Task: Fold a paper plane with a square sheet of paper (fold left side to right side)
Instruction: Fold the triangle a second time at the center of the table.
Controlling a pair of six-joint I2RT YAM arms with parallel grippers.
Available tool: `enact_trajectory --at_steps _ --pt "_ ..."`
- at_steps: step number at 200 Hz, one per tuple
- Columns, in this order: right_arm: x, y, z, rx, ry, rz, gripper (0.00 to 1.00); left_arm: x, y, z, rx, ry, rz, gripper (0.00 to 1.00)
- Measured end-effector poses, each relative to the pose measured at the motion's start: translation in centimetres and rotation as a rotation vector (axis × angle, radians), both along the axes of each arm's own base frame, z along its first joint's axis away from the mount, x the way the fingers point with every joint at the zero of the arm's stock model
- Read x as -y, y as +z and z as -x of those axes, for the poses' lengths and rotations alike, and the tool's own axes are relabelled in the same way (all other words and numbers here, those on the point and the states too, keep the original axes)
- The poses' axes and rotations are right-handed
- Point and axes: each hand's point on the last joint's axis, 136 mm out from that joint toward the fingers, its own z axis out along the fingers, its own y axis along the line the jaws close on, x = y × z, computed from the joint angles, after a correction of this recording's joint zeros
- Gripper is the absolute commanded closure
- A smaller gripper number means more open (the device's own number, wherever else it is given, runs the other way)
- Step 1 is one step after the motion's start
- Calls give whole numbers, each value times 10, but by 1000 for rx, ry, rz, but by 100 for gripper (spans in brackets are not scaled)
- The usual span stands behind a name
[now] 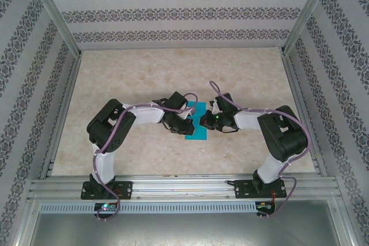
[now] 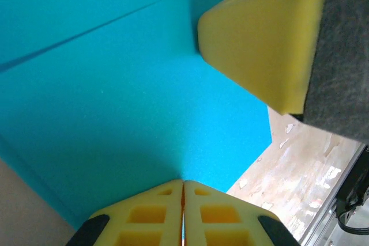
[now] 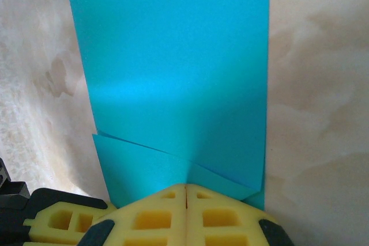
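The sheet of paper (image 1: 196, 133) lies flat near the middle of the desk (image 1: 144, 79), with a hand closing in from each side. My left hand (image 1: 184, 124) reaches it from 9 o'clock and my right hand (image 1: 208, 120) from 3 o'clock.

On the left wrist camera, the left hand (image 2: 183, 200) has its fingers pressed together with a sliver of teal between them. I judge it is pinching the paper (image 2: 115, 113) at an edge. A crease line runs across the paper towards 10 o'clock in that view.

On the right wrist camera, the right hand (image 3: 185, 200) is also pressed together, tips down on the paper (image 3: 173, 56). I cannot tell whether a layer sits between them. Overlapping layers show just ahead of the tips, from 9 to 4 o'clock.

This material looks very light, thin and floppy, with no stiffness of its own. I expect it to slide on the smooth desk and buckle if pushed. It creases for good and tears easily. The safest hold is a shallow pinch at an edge or corner, with the other hand pinning the sheet flat.
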Motion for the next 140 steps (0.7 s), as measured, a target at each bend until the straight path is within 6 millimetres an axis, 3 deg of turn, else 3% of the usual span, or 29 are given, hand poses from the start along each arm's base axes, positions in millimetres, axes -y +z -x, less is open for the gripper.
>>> enact_trajectory --at_steps 140 --pt "0 0 4 -20 12 -12 100 -14 -1 17 19 -26 -1 91"
